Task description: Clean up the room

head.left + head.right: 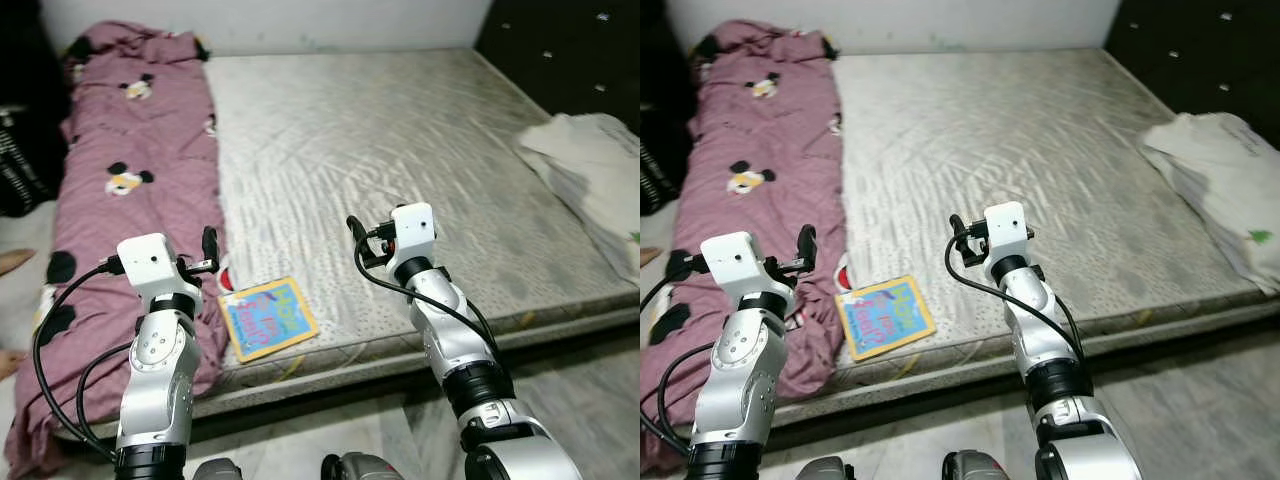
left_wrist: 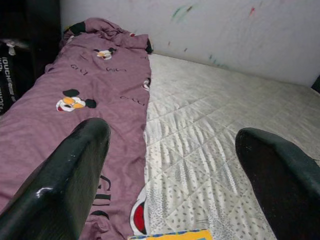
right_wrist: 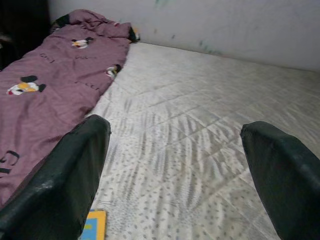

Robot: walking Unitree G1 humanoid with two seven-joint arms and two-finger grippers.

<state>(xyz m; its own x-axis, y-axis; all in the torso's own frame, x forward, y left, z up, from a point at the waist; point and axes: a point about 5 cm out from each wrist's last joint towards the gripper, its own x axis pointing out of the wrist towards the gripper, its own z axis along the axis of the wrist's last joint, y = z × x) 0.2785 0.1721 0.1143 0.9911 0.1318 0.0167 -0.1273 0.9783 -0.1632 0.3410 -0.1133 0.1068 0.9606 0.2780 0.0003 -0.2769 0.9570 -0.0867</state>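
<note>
Both grippers, left (image 1: 210, 252) and right (image 1: 358, 240), hovered wide open over the mattress (image 1: 420, 150). Near them lay 1 thin book (image 1: 268, 317), probably light and stiff; its overhanging near edge looked best to pinch.

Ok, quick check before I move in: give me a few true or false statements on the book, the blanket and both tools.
1. The book lies on the mattress near its front edge. True.
2. The purple blanket covers the right half of the bed. False: it runs along the left side.
3. The left tool is shut on the book. False: its fingers are open and hold nothing.
4. The right tool is open above the mattress. True.
5. White folded cloth lies at the bed's right edge. True.
</note>
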